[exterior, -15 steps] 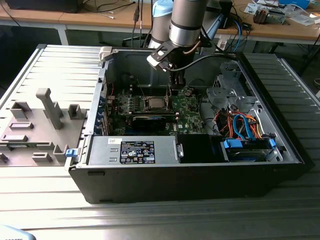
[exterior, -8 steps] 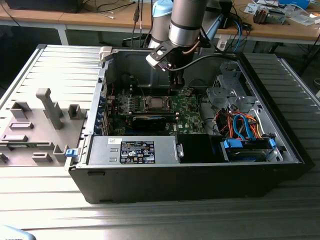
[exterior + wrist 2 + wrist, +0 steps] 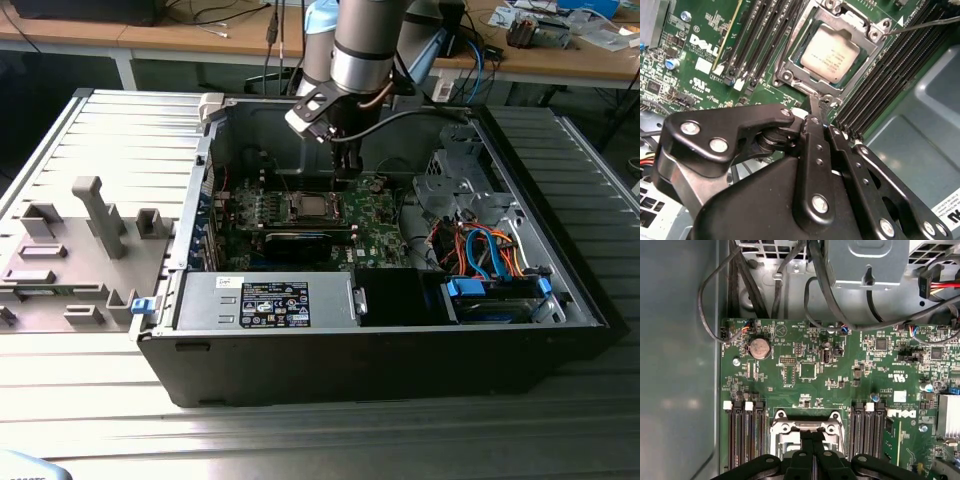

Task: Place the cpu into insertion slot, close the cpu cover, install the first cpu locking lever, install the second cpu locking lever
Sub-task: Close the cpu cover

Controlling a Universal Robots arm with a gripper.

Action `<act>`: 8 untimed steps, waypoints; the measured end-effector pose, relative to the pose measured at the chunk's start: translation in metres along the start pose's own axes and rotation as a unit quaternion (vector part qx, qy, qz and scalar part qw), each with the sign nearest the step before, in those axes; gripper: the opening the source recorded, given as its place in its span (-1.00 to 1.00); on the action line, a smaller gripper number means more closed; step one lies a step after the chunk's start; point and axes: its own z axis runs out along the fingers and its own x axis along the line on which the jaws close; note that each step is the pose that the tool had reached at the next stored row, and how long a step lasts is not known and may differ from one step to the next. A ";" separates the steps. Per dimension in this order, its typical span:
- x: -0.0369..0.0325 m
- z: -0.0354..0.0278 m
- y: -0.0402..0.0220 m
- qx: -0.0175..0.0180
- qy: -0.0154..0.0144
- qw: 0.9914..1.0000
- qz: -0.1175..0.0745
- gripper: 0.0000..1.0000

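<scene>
pincer (image 3: 817,103) closed, vertical, low over the rim of the cpu cover (image 3: 790,62)

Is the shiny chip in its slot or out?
In. The cpu lies flat inside the slot, with the cover framing its edges.

First wrist view: gripper (image 3: 813,434) fingers hide ctr of cpu cover (image 3: 782,428); rest cut by frame edge. Second wrist view: cover's corner nearest fingertips hidden. Exterior view: cpu (image 3: 313,207) too small to tell if cover's down.
</scene>
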 end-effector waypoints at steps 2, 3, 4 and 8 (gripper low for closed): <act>0.0001 0.0004 -0.0014 0.000 0.000 1.000 0.000 -0.79; 0.0001 0.0005 -0.0021 0.000 0.000 1.000 0.000 -0.79; 0.0002 0.0014 -0.0048 0.000 0.000 1.000 0.000 -0.79; 0.0003 0.0026 -0.0082 0.000 0.000 1.000 0.000 -0.79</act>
